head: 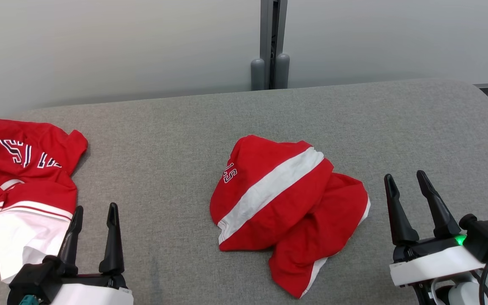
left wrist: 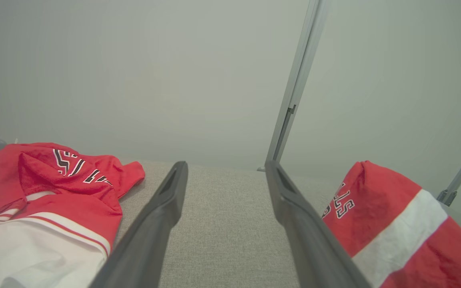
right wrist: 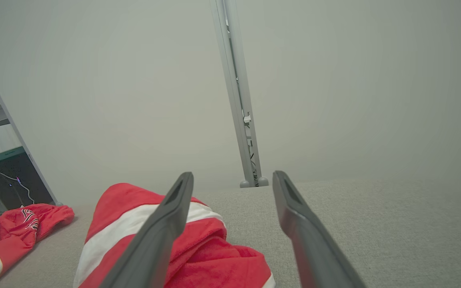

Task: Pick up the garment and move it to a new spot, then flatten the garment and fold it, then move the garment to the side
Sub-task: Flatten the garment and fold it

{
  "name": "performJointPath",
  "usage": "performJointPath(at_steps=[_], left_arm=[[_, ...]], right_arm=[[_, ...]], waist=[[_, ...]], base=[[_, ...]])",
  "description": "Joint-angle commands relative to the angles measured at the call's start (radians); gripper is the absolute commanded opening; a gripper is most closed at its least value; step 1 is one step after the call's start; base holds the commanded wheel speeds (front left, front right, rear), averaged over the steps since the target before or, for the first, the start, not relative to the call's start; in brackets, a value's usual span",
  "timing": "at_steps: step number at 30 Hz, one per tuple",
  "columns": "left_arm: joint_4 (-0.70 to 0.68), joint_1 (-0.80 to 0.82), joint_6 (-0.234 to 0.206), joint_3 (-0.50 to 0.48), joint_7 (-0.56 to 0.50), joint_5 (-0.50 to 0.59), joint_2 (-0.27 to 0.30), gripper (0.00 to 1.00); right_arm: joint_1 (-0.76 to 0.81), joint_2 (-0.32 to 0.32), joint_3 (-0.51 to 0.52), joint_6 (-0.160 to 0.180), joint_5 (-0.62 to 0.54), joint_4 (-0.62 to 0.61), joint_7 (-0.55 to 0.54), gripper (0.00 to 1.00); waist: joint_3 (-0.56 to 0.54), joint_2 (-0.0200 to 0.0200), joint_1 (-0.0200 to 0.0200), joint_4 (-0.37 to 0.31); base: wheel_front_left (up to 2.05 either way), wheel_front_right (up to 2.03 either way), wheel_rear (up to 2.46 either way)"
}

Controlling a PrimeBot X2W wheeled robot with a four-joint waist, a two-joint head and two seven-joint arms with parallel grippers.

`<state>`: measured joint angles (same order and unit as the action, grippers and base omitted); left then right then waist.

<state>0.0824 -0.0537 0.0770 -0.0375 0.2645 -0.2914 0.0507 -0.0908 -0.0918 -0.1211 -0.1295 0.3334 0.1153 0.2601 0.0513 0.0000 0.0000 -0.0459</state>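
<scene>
A crumpled red garment (head: 284, 207) with a white stripe and lettering lies in a heap at the middle of the grey padded surface (head: 176, 140); it also shows at the right of the left wrist view (left wrist: 390, 224) and at the lower left of the right wrist view (right wrist: 198, 248). My left gripper (head: 95, 216) stands open at the lower left, well left of the heap, nothing between its fingers (left wrist: 162, 216). My right gripper (head: 406, 181) stands open just right of the heap, apart from it, its fingers (right wrist: 298, 224) empty.
A second red and white garment (head: 19, 186) lies bunched at the left edge, close beside my left gripper; it shows again as a heap (left wrist: 42, 200) in the left wrist view. A grey wall with a vertical post (head: 271, 42) runs behind the surface. The surface's right end curves away.
</scene>
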Motion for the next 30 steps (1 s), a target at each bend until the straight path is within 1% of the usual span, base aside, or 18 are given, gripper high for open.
performJointPath(at_steps=[1,7,22,30], left_arm=[[0.003,0.018,0.003,-0.005,0.003,0.004,0.002,1.00],[0.011,0.024,0.012,-0.003,0.003,-0.009,0.001,1.00],[0.028,0.027,0.011,0.011,0.003,-0.026,0.001,1.00],[0.031,0.024,0.011,0.011,0.003,-0.028,0.001,1.00]], right_arm=[[-0.005,-0.005,0.000,-0.002,0.002,0.004,0.003,1.00],[-0.016,-0.010,-0.005,-0.002,0.008,0.014,0.003,1.00],[-0.023,-0.030,-0.042,-0.002,0.024,0.045,0.003,1.00],[-0.023,-0.044,-0.083,-0.002,0.045,0.080,0.003,1.00]], waist=[[0.001,0.0000,0.0000,0.000],[0.005,0.0000,0.0000,-0.002],[-0.002,0.0000,0.0000,0.007],[-0.006,0.0000,0.0000,0.009]], base=[[0.00,0.00,0.00],[0.00,0.00,0.00],[0.00,0.00,0.00],[0.00,0.00,0.00]])
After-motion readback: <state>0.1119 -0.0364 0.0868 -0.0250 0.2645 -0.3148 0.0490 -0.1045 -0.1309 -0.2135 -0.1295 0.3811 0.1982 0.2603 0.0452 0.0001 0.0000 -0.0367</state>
